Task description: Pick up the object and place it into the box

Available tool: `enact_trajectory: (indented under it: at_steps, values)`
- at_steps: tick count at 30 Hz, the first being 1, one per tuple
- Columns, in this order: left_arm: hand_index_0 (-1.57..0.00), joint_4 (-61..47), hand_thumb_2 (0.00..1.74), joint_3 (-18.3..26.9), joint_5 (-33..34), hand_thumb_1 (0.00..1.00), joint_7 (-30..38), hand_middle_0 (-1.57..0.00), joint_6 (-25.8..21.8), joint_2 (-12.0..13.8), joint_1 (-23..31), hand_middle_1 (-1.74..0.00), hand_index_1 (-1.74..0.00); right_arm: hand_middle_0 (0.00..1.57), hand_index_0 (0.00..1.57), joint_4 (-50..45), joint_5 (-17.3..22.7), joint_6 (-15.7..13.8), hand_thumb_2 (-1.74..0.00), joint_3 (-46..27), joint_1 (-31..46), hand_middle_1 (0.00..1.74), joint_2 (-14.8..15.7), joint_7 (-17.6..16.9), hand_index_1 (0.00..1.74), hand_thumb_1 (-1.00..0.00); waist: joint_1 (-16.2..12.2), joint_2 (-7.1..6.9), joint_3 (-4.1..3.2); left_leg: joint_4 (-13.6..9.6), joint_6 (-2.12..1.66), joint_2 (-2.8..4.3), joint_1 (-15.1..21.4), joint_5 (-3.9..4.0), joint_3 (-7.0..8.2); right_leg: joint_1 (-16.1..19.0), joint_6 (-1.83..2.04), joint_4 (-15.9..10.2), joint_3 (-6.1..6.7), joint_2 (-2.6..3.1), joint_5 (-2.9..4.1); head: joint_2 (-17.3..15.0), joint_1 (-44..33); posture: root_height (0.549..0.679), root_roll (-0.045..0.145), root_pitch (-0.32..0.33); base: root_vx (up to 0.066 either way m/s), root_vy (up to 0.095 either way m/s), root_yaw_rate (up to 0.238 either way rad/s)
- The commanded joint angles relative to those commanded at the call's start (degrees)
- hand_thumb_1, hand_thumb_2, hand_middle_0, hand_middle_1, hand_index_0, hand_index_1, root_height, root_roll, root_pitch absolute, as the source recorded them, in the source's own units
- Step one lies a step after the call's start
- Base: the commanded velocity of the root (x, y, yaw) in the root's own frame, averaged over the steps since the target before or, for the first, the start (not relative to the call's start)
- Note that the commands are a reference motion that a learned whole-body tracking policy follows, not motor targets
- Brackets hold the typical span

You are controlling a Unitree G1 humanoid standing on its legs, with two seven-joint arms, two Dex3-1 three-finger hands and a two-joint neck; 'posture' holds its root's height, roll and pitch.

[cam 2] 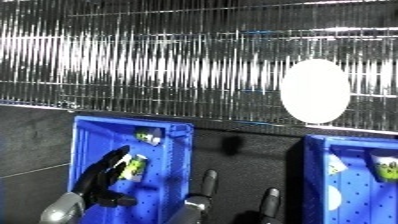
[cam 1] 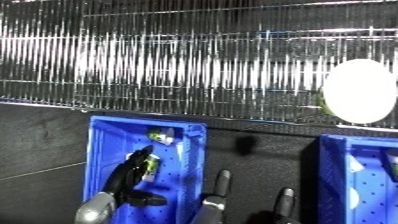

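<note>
A small green and white object (cam 1: 152,163) lies in the left blue bin (cam 1: 99,150). My left hand (cam 1: 127,176) reaches into that bin from below. Its fingers are straight and lie along the object's left side, with the thumb lower down and apart from it. A second small green and white piece (cam 1: 161,136) lies nearer the bin's far wall. My right hand (cam 1: 219,186) is out of view.
A second blue bin (cam 2: 351,200) stands at the right with a green and white item (cam 2: 385,168) and pale pieces inside. A shiny wire mesh (cam 1: 178,60) spans the back. A bright white oval (cam 1: 360,91) sits before it.
</note>
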Motion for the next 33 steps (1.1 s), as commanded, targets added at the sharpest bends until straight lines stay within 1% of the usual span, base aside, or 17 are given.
enact_trajectory:
  at_steps: [2, 4, 7, 12, 15, 17, 19, 21, 23, 26, 29, 33]
  values:
    - [0.00, -0.4, 0.00, -0.6, 0.1, 0.00, 0.3, 0.00, 0.3, -0.4, 0.1, 0.00, 0.00, 0.00, 0.00, 0.0, -0.6, 0.0, 0.00, 0.0, -0.4, 0.00, -0.3, 0.3, 0.00, 0.00, -0.4, 0.39, 0.00, 0.0, -0.06, 0.04, 0.0, 0.02, 0.16, -0.3, -0.07, 0.4, 0.14, -0.10, 0.02, 0.2, 4.1, 0.647, 0.034, 0.045, 0.004, 0.016, -0.114]
    - [0.00, -0.7, 0.00, -1.2, 0.3, 0.00, 0.6, 0.00, 0.4, -0.8, 0.4, 0.00, 0.00, 0.00, 0.00, 0.0, -1.1, -0.1, 0.00, 0.0, -0.8, 0.00, -0.7, 0.6, 0.00, 0.00, -0.9, 0.64, 0.00, 0.3, -0.13, 0.04, 0.0, -0.14, 0.33, -0.6, -0.19, 0.7, 0.35, -0.12, 0.07, 0.4, 7.3, 0.646, 0.037, 0.044, 0.007, 0.004, -0.090]
    - [0.00, -1.2, 0.00, -1.7, 0.5, 0.00, 1.1, 0.00, 0.5, -1.2, 1.0, 0.00, 0.00, 0.00, 0.00, -0.5, -1.8, -0.1, 0.00, 0.3, -1.3, 0.00, -1.2, 1.4, 0.00, 0.00, -1.5, 0.86, 0.00, 1.2, -0.19, -0.05, -0.2, -0.68, 0.67, -1.0, -0.33, 0.8, 0.67, -0.08, 0.29, 0.7, 11.3, 0.646, 0.041, 0.043, 0.007, -0.007, -0.097]
    - [0.00, -1.9, 0.00, -1.8, 0.4, 0.00, 1.6, 0.00, 0.8, -1.2, 2.1, 0.00, 0.00, 0.00, 0.00, -2.4, -2.8, 0.1, 0.00, 1.3, -2.0, 0.00, -2.0, 3.3, 0.00, 0.00, -2.1, 1.04, 0.00, 2.4, -0.16, -0.14, -0.5, -1.52, 1.37, -1.3, -0.56, 0.7, 1.10, 0.15, 0.57, 1.9, 15.2, 0.647, 0.046, 0.045, 0.002, -0.005, -0.123]
    - [0.00, -2.3, 0.00, -1.8, 0.5, 0.00, 1.9, 0.00, 1.1, -0.9, 2.6, 0.00, 0.00, 0.00, 0.00, -4.8, -2.9, 0.9, 0.00, 2.7, -2.5, 0.00, -2.6, 6.8, 0.00, 0.00, -2.4, 1.04, 0.00, 3.1, -0.17, -0.14, -0.9, -1.86, 1.70, -1.7, -0.75, 0.9, 1.34, 0.34, 0.54, 2.2, 16.3, 0.647, 0.048, 0.048, -0.004, -0.003, -0.110]
    - [0.00, -2.7, 0.00, -1.8, 0.6, 0.00, 2.0, 0.00, 1.3, -0.6, 3.0, 0.00, 0.00, 0.00, 0.00, -7.5, -2.5, 2.7, 0.00, 4.0, -2.7, 0.00, -3.2, 10.5, 0.00, 0.00, -2.5, 0.96, 0.00, 3.4, -0.22, -0.12, -1.2, -1.95, 1.85, -1.9, -0.86, 1.0, 1.45, 0.45, 0.49, 2.4, 16.6, 0.646, 0.048, 0.051, -0.004, -0.011, -0.087]
    - [0.00, -3.3, 0.00, -1.8, 0.7, 0.00, 2.1, 0.00, 1.6, -0.1, 3.4, 0.00, 0.00, 0.00, 0.00, -11.3, -1.8, 5.0, 0.00, 5.5, -2.7, 0.00, -3.9, 14.2, 0.00, 0.00, -2.7, 0.81, 0.00, 3.6, -0.30, -0.07, -1.3, -1.99, 1.95, -2.0, -0.95, 1.1, 1.47, 0.51, 0.40, 2.6, 16.4, 0.646, 0.049, 0.053, -0.002, -0.022, -0.062]
    - [0.00, -4.0, 0.00, -1.8, 0.5, 0.00, 2.2, 0.00, 1.9, 0.5, 3.9, 0.00, 0.00, 0.00, 0.00, -16.9, -1.1, 7.7, 0.00, 7.2, -2.3, 0.00, -5.0, 17.0, 0.00, 0.00, -2.9, 0.57, 0.00, 3.7, -0.39, 0.03, -1.5, -1.98, 2.03, -2.1, -1.03, 1.2, 1.47, 0.54, 0.29, 2.9, 15.7, 0.646, 0.049, 0.055, -0.003, -0.027, -0.059]
    - [0.00, -4.9, 0.00, -1.7, 0.4, 0.00, 2.3, 0.00, 2.2, 1.1, 4.6, 0.00, 0.00, 0.00, 0.00, -23.8, -0.5, 10.2, 0.00, 8.6, -1.3, 0.00, -6.3, 18.8, 0.00, 0.00, -3.2, 0.27, 0.00, 3.7, -0.49, 0.18, -1.7, -1.91, 2.11, -2.3, -1.09, 1.2, 1.52, 0.57, 0.20, 3.1, 14.7, 0.646, 0.050, 0.059, -0.006, -0.021, -0.067]
    - [0.00, -5.9, 0.00, -1.4, 0.1, 0.00, 2.3, 0.00, 2.5, 2.0, 5.7, 0.00, 0.00, 0.00, 0.00, -34.3, 0.1, 12.8, 0.00, 9.7, 0.8, 0.00, -8.4, 20.4, 0.00, 0.00, -3.7, -0.21, 0.00, 3.7, -0.63, 0.47, -1.9, -1.75, 2.24, -2.6, -1.14, 1.2, 1.65, 0.59, 0.10, 3.2, 13.1, 0.646, 0.052, 0.064, -0.009, -0.009, -0.071]
    - [0.00, -5.8, 0.00, -1.0, -0.4, 0.00, 2.1, 0.00, 2.4, 2.6, 6.3, 0.00, 0.00, 0.00, 0.00, -43.9, 1.0, 13.5, 0.00, 9.8, 2.2, 0.00, -10.4, 22.2, 0.00, 0.00, -4.4, -0.73, 0.00, 3.5, -0.78, 0.90, -2.2, -1.55, 2.40, -3.0, -1.12, 1.2, 1.80, 0.62, -0.01, 3.2, 10.6, 0.646, 0.052, 0.069, -0.009, -0.002, -0.077]
    - [0.00, -4.4, 0.00, -0.7, -1.0, 0.00, 1.7, 0.00, 1.7, 2.9, 6.5, 0.00, 0.00, 0.00, 0.00, -54.8, 3.4, 12.9, 0.00, 8.5, 2.3, 0.00, -12.7, 25.2, 0.00, 0.00, -5.0, -1.22, 0.00, 3.3, -1.07, 1.52, -2.3, -1.32, 2.71, -3.3, -0.98, 1.2, 1.90, 0.70, -0.14, 3.6, 9.4, 0.645, 0.051, 0.074, -0.003, -0.003, -0.055]
